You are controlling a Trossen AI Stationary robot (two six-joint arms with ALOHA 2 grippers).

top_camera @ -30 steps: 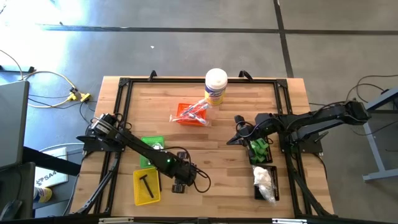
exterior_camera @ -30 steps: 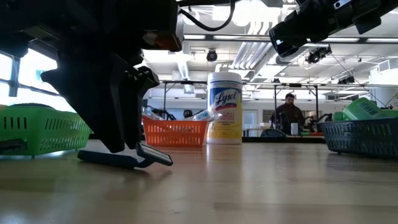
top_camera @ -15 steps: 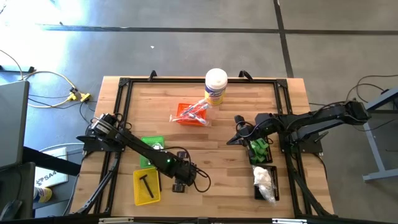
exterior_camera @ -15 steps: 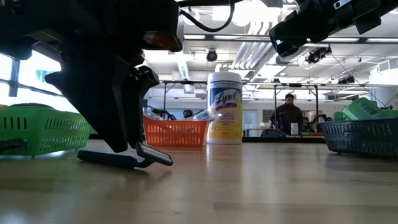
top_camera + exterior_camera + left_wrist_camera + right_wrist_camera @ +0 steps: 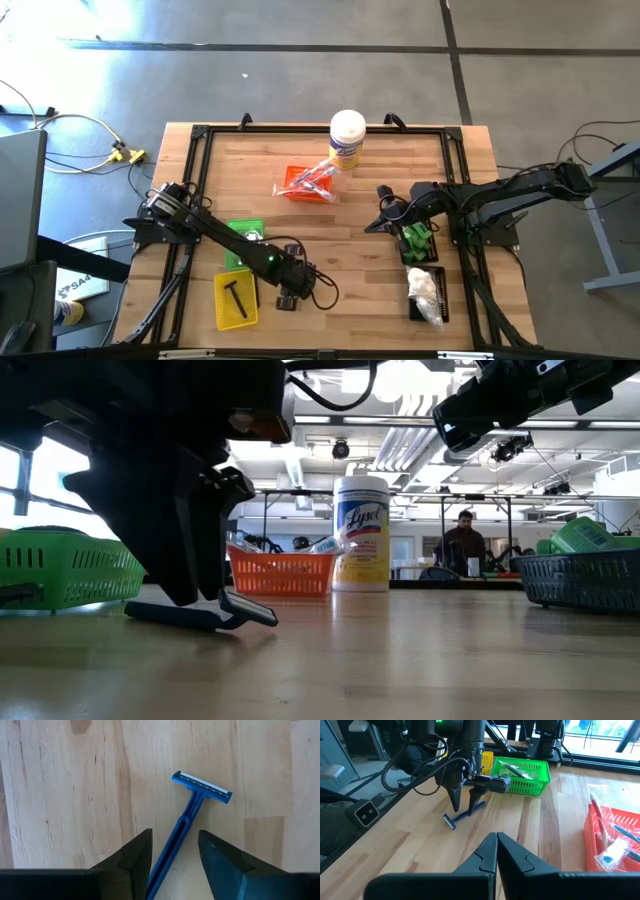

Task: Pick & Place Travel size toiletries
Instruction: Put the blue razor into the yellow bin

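Overhead, the left pincer [image 5: 289,297] sits low over the front of the wooden desk [image 5: 350,290], just right of the yellow tray [image 5: 236,300] and below the green tray [image 5: 243,241]. The right pincer [image 5: 381,222] hangs near the desk's right side, beside the dark tray [image 5: 418,246] holding green bottles [image 5: 415,236]; a bag of white fluff [image 5: 425,290] lies in front of that. The orange tray [image 5: 306,184] holds wrapped sticks, and the white canister [image 5: 346,137] stands behind it.

From desk level, the blue razor [image 5: 200,615] lies flat on the wood with the left pincer's dark fingers [image 5: 205,540] coming down at its middle. A person [image 5: 465,545] shows far behind.

In the left wrist view, the two fingers [image 5: 132,857] are spread, one on each side of the razor's handle [image 5: 180,837], not pinching it; its head [image 5: 202,787] points away.

In the right wrist view, the right pincer's fingers [image 5: 512,851] are pressed together, holding nothing, with the razor [image 5: 465,815] and left pincer [image 5: 464,796] farther off.
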